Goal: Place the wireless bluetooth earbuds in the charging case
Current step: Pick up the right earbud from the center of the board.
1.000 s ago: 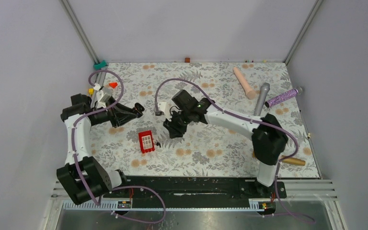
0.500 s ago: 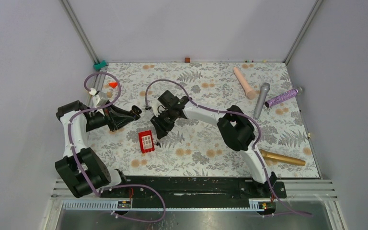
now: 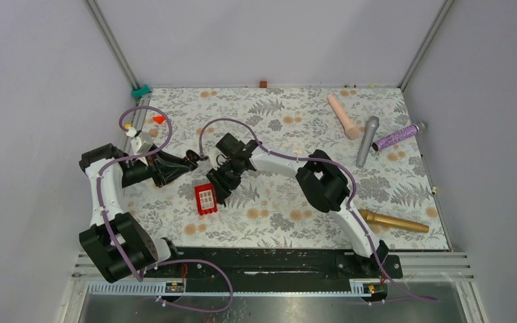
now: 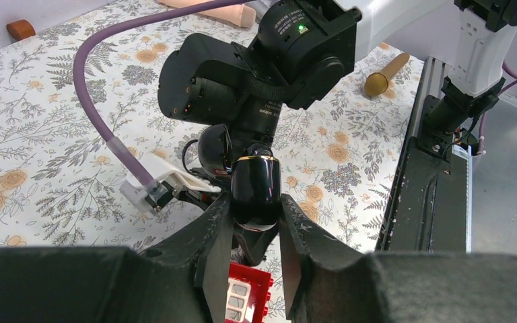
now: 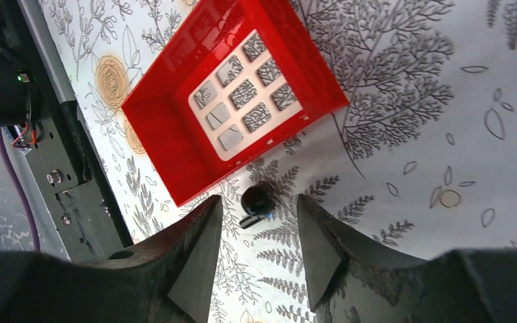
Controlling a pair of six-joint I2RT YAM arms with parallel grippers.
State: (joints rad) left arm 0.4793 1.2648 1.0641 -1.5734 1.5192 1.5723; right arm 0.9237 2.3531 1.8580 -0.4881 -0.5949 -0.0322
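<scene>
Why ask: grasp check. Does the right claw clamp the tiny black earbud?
No, the tiny black earbud lies on the mat between the right claw's open fingers.

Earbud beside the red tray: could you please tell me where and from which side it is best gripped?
Take the earbud by its round bulb, from straight above. It lies flat on the cloth, just apart from the red tray, and the bulb is its widest part; the thin stem would likely slip. The right gripper hangs open either side of it.

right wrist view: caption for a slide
open right tool framing a tiny black earbud on the floral tablecloth, beside a red plastic grid block
</scene>
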